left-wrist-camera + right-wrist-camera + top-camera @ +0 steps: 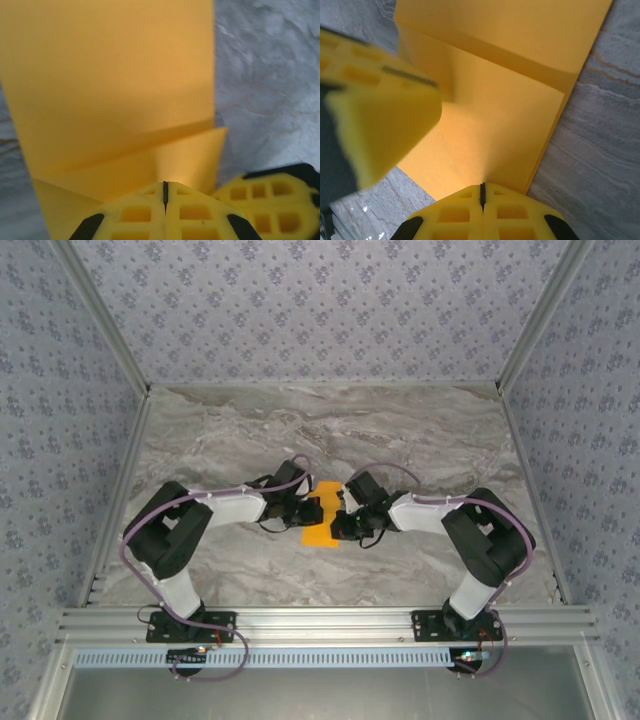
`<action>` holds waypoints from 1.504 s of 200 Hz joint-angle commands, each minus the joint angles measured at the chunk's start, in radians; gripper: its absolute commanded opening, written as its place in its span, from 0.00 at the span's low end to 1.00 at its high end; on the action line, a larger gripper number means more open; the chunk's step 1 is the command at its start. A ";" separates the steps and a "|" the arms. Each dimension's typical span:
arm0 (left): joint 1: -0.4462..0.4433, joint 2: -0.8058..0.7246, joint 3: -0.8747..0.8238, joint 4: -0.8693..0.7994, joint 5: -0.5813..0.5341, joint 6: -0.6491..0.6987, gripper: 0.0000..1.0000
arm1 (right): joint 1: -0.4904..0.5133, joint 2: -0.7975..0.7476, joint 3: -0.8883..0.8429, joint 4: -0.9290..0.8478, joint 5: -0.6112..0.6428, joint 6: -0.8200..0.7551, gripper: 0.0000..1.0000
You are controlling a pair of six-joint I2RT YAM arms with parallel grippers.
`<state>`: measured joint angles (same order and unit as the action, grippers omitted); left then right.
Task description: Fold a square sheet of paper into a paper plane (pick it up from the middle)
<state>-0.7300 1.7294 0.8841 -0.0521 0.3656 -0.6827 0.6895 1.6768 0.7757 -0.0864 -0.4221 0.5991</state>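
Orange sheet of paper (318, 530), partly folded, lying flat on the grey marbled table (420, 440) near its middle, between the two arms. Seen from the left wrist, a flap (150, 160) was turned over along a slanting crease, its corner reaching just past the sheet's straight edge. The right wrist view showed a straight fold (520, 65) running across the sheet.

The left gripper (306, 508) met the sheet from the left, its yellow fingers (140, 215) pressed together with only a thin dark seam between them, tips over the flap. The right gripper (341, 518) met it from the right, likewise clenched, tips at the sheet's near edge (whether either pair had paper nipped between the pads could not be told). The two grippers stood just beside each other. Patterned walls (300, 300) enclosed the table.
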 commanded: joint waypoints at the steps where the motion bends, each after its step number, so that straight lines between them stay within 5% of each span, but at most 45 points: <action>1: -0.034 -0.050 -0.030 0.017 -0.018 -0.015 0.00 | 0.009 0.030 -0.024 -0.065 0.057 0.015 0.00; 120: -0.047 0.050 -0.053 0.073 -0.108 -0.058 0.00 | 0.028 0.085 -0.023 -0.153 0.089 -0.052 0.00; 301: -0.016 -0.031 -0.073 0.173 -0.014 -0.043 0.00 | 0.030 0.118 -0.035 -0.165 0.111 -0.058 0.00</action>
<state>-0.7521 1.6958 0.7807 0.0879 0.3260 -0.7345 0.6979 1.6981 0.7967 -0.1196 -0.4084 0.5529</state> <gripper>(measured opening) 0.061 0.044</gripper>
